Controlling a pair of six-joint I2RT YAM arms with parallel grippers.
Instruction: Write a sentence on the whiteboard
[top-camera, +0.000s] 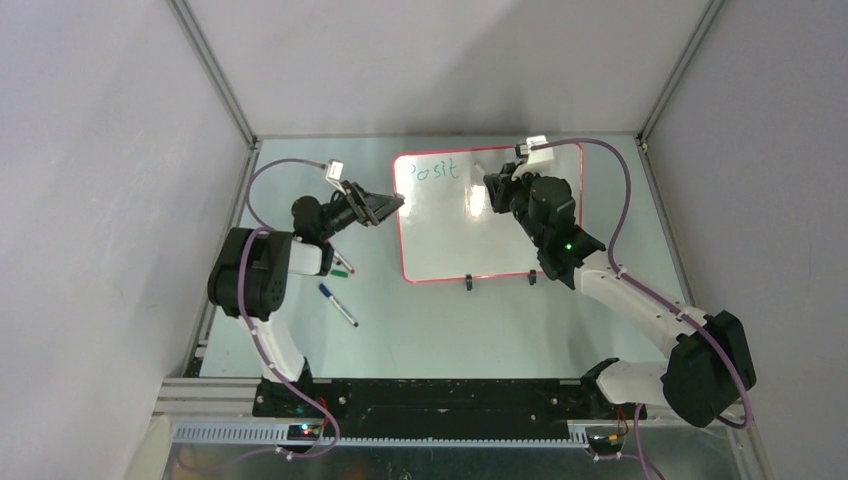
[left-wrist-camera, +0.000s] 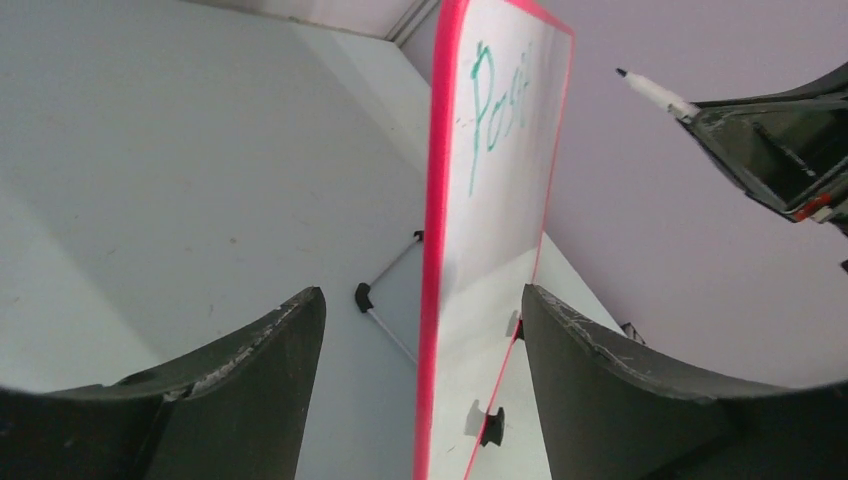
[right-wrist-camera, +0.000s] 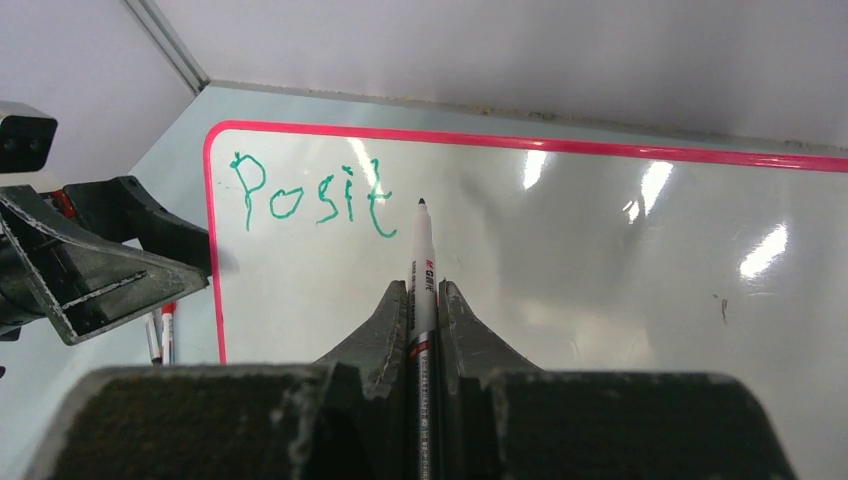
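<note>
The whiteboard (top-camera: 490, 235) stands on the table, white with a red-pink rim. The sentence (top-camera: 437, 171) is green letters reading "Posit" at its top left, plain in the right wrist view as sentence (right-wrist-camera: 310, 195). My right gripper (right-wrist-camera: 424, 285) is shut on a white marker (right-wrist-camera: 423, 255) whose tip hangs just right of the last letter; whether it touches the board I cannot tell. My left gripper (left-wrist-camera: 422, 300) is open, its jaws straddling the whiteboard's (left-wrist-camera: 500, 230) left rim without touching it. The top view shows this left gripper (top-camera: 387, 206) at the board's left edge.
At least three loose markers lie on the table left of the board, among them a red one (top-camera: 341, 266) and a blue one (top-camera: 338, 305). Two black feet (top-camera: 468, 283) prop the board's near edge. Enclosure walls close in the back and both sides.
</note>
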